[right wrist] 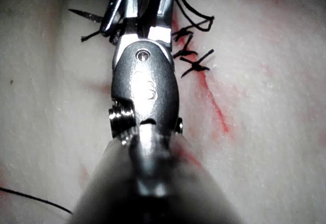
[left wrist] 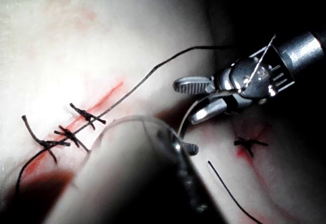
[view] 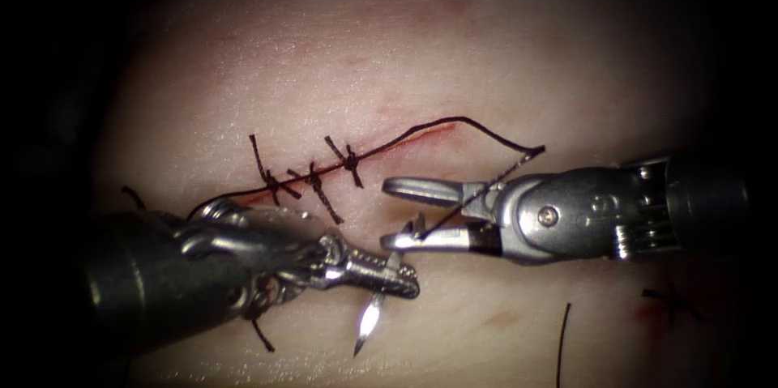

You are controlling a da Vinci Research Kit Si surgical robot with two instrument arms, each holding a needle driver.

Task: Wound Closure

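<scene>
The cut (view: 421, 135) runs slantwise across the tissue (view: 486, 48), with three dark stitches (view: 316, 185) along its left part. My left tool (view: 409, 279) comes from the lower left and is shut on the curved needle (view: 369, 325) near its middle. The needle is out of the tissue on the near side of the cut, its bright tip pointing down. Its tail rises to the lower jaw of my right tool (view: 391, 214), which stands open. The thread (view: 486, 181) runs from the tail between those jaws, loops right and returns along the cut. The right tool (left wrist: 204, 99) shows open to the right of the stitches (left wrist: 86, 114).
A loose cut piece of thread (view: 562, 339) lies at the lower right. Beside it is a separate knot (view: 673, 300) in a patch of red fluid, also seen as the knot (left wrist: 249, 143). Short thread ends (view: 261, 335) stick out around the left tool's shaft.
</scene>
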